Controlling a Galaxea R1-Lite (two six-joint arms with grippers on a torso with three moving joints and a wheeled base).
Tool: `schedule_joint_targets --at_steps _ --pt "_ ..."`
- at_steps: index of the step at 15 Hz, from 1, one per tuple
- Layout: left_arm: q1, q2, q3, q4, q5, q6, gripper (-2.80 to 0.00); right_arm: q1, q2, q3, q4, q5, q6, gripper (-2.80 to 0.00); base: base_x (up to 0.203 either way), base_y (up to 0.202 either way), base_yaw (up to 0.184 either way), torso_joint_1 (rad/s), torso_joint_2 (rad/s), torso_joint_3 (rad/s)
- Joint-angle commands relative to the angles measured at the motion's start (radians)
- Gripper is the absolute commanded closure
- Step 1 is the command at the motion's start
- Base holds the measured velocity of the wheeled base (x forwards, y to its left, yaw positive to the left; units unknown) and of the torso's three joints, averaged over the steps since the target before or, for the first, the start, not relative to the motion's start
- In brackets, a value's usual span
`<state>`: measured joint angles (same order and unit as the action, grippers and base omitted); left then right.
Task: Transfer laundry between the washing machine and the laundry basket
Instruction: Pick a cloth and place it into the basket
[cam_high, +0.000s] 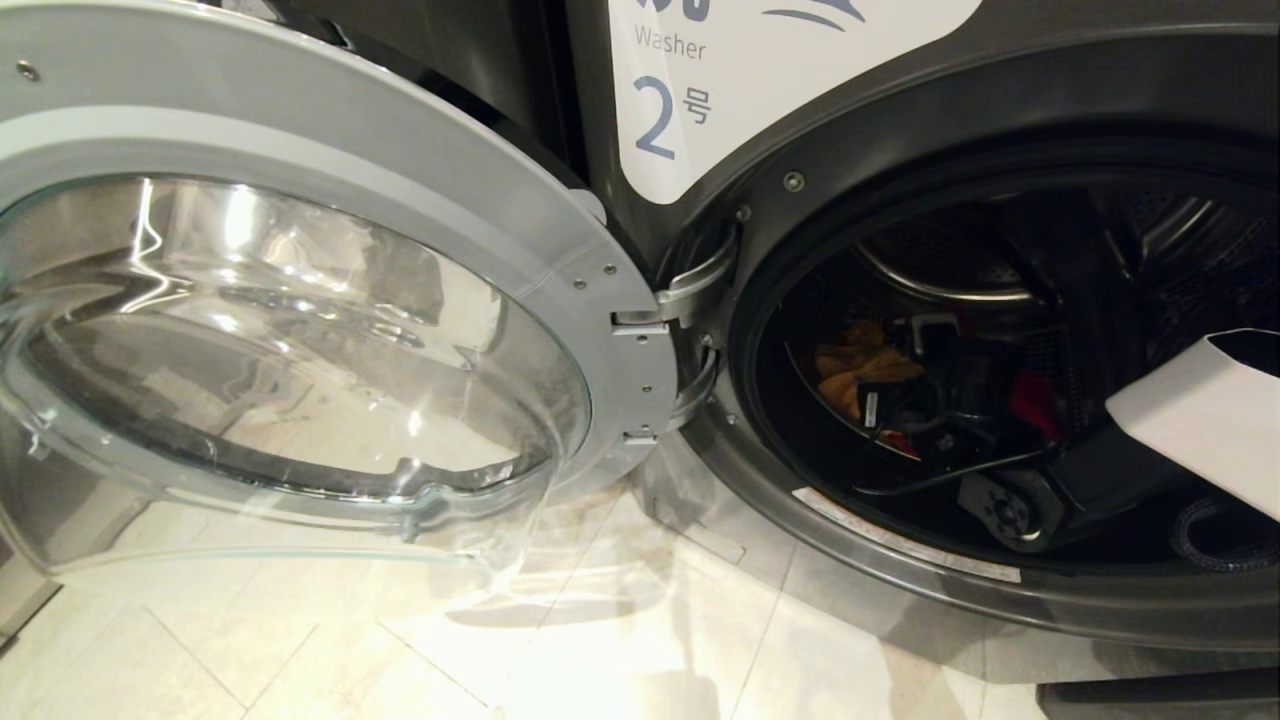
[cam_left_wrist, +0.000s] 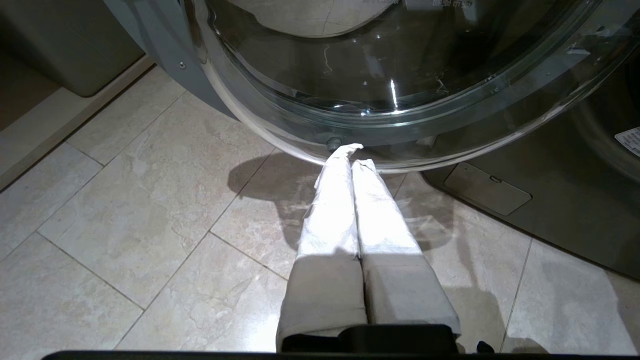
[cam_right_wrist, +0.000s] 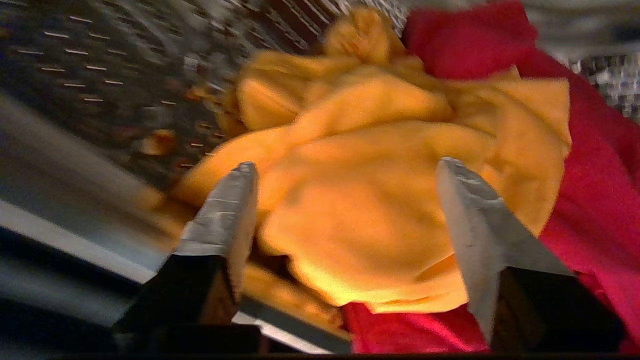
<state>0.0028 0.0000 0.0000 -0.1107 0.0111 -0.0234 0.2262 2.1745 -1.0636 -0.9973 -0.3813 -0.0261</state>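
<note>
The dark grey washing machine (cam_high: 900, 130) with a white "2" label has its round glass door (cam_high: 300, 330) swung wide open. Inside its drum lie a mustard-orange cloth (cam_right_wrist: 380, 200) and a bright red-pink cloth (cam_right_wrist: 590, 210), touching. The right gripper (cam_right_wrist: 345, 170) is inside the drum, fingers apart, right above the orange cloth. The left gripper (cam_left_wrist: 351, 155) is below the door with its fingers together.

**The robot's arms and fingers**

The left gripper (cam_left_wrist: 352, 155) has two long fingers wrapped in white cloth-like tape, on a black base. The right gripper (cam_right_wrist: 345, 170) has two grey, pointed, wedge-shaped fingers on black mounts. The right arm (cam_high: 1200, 420) has a white shell, black joints and a thin black cable.
</note>
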Motion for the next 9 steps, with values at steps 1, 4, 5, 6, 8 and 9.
schedule_joint_targets --at_steps 1,4,5,6,8,9 --pt "0.000 0.002 0.040 -0.001 0.001 0.000 0.00 -0.024 0.003 -0.067 0.098 -0.002 0.037 -2.80 0.000 0.000 0.000 0.000 0.00 0.000" --pt "0.000 0.002 0.040 -0.001 0.000 -0.001 0.00 -0.064 -0.004 -0.149 0.206 -0.002 0.061 -2.80 0.000 0.000 0.000 0.000 0.00 0.000" --pt "0.000 0.002 0.040 -0.001 0.000 -0.001 0.00 -0.068 -0.008 -0.163 0.223 -0.002 0.061 -2.80 0.000 0.000 0.000 0.000 0.00 0.000" --pt "0.000 0.002 0.040 -0.001 0.001 -0.001 0.00 -0.068 -0.013 -0.168 0.229 -0.002 0.061 -2.80 0.000 0.000 0.000 0.000 0.00 0.000" --pt "0.000 0.002 0.040 -0.001 0.001 -0.001 0.00 -0.068 -0.022 -0.163 0.227 -0.011 0.060 -2.80 0.000 0.000 0.000 0.000 0.00 0.000" --pt "0.000 0.002 0.040 0.000 0.001 0.000 0.00 -0.068 -0.027 -0.158 0.227 -0.036 0.060 -2.80 0.000 0.000 0.000 0.000 0.00 0.000"
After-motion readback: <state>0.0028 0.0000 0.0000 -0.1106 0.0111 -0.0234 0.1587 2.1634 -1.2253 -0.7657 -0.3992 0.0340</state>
